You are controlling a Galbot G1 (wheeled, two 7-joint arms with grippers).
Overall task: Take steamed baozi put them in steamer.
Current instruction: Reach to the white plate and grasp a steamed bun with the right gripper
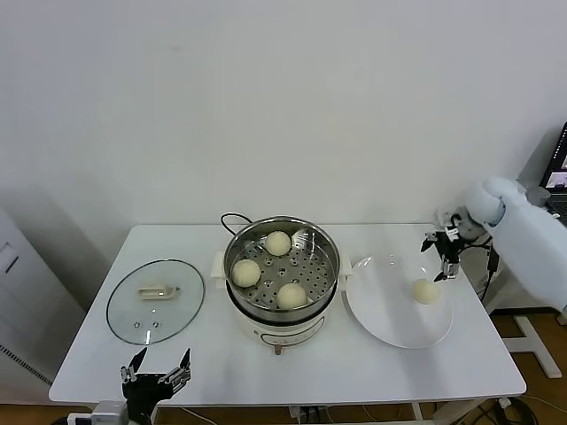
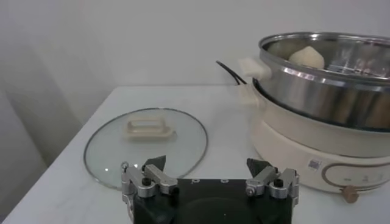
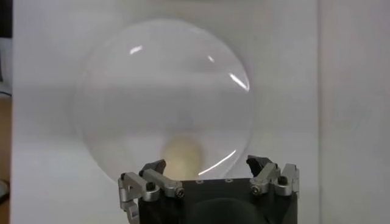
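One baozi [image 1: 426,291] sits on the plate [image 1: 381,314] by the counter's right edge; my right jaws [image 1: 440,258], wide open, should drop straight down and squeeze softly.

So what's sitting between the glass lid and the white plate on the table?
The steamer, holding three baozi, stands between the glass lid and the white plate; the head view shows it.

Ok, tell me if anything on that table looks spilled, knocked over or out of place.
Nothing stands out. Three buns sit in the steamer, one bun waits on the white plate, and the glass lid lies flat beside the pot. The right gripper is open above the plate's far edge; the left gripper is open near the front edge.
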